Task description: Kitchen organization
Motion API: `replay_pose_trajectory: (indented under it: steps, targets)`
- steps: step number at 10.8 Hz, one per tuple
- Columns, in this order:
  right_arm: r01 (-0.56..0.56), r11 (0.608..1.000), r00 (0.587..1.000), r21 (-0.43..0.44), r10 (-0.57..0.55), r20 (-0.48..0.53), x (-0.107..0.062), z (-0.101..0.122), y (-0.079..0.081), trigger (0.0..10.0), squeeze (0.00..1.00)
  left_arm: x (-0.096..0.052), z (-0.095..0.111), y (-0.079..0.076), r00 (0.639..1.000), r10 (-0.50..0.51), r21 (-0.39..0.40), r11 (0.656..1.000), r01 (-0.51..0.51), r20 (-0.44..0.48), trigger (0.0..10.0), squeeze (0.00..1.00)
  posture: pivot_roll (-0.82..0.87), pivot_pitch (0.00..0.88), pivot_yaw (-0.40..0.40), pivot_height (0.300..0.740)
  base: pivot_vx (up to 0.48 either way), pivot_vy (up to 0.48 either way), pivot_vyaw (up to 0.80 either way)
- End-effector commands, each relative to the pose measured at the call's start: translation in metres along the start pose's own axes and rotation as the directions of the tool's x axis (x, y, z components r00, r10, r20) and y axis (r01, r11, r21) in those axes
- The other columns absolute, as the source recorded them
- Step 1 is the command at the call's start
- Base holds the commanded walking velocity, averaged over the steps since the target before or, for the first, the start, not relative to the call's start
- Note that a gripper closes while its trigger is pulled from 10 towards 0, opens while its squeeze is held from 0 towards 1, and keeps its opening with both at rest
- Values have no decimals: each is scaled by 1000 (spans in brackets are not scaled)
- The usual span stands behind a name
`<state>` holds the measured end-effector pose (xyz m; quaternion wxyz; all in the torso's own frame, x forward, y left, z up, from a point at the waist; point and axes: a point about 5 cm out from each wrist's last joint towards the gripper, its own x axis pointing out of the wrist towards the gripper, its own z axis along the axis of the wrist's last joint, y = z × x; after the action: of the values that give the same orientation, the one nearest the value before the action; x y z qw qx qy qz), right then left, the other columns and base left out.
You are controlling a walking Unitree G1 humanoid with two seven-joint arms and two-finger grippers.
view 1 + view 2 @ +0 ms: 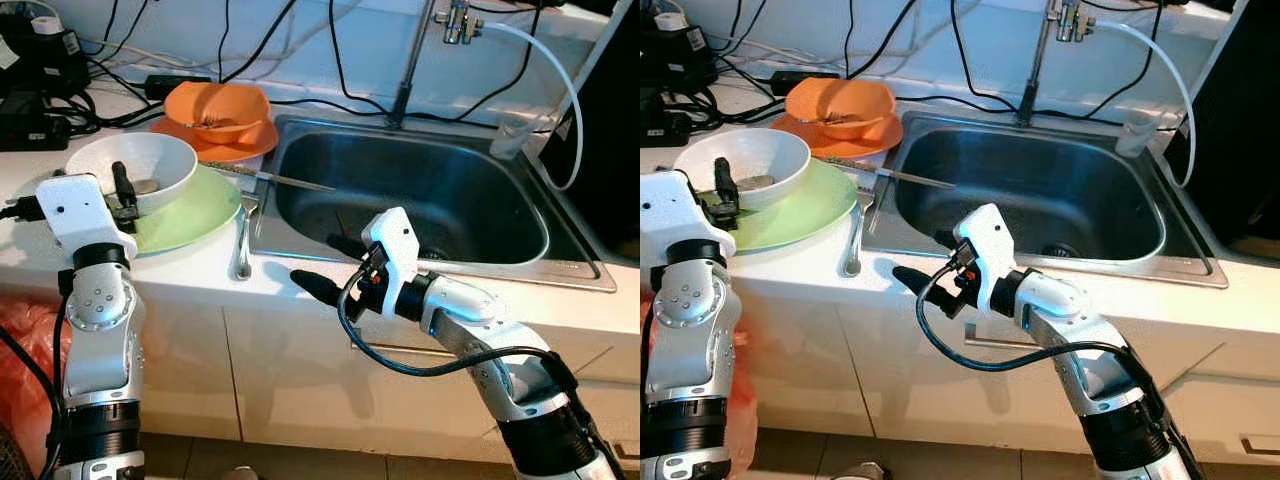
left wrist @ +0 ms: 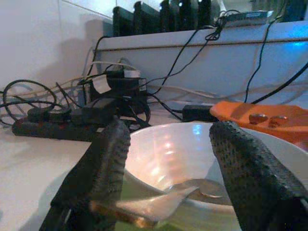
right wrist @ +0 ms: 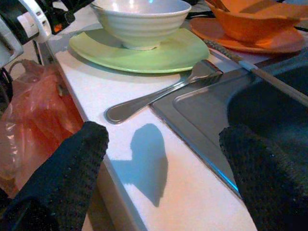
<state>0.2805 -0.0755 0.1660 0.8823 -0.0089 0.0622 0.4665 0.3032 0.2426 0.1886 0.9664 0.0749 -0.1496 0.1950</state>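
The fork point(image 3: 159, 94) lies on the white counter point(image 1: 200, 280) just left of the sink point(image 1: 420, 200), its tines touching the sink's steel rim and close to the green plate point(image 3: 144, 55), its handle pointing toward the near edge. The white bowl point(image 1: 135, 170) sits on that green plate at the left, with a spoon point(image 2: 192, 190) resting inside it. Farther back, an orange bowl point(image 1: 217, 105) stands on an orange plate point(image 1: 240, 145), and a knife point(image 1: 275, 178) reaches from there out over the sink's far-left corner. My right gripper point(image 3: 159, 178) hovers over the counter's near edge, just right of the fork's handle, its fingers spread wide with nothing between them. My left gripper point(image 2: 166, 183) is at the near-left rim of the white bowl, open too, one finger inside the bowl and nothing clamped. Black cables and a power strip point(image 2: 53, 126) crowd the far-left counter; the faucet point(image 1: 415, 60) rises behind the sink.
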Motion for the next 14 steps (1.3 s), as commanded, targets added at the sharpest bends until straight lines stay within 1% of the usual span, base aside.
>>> replay_pose_trajectory:
  steps: [1, 5, 14]
  targets:
    - [15, 1000, 1000, -3, -15, 6, -4, 2, -1, 10000, 0, 4, 2, -6, 1000, -28, -10, 1000, 28, 9, 0, 0, 116, 0, -41, 740, 0, 0, 0]
    - [-10, 1000, 1000, 15, 10, 2, -4, 0, 3, 10000, 0, 4, 3, -9, 998, -60, -26, 998, 61, 16, 0, 0, 117, 0, -38, 740, 0, 0, 0]
    - [-10, 1000, 1000, 15, 10, 2, -4, 0, 3, 10000, 0, 4, 3, -9, 998, -60, -26, 998, 61, 16, 0, 0, 117, 0, -38, 740, 0, 0, 0]
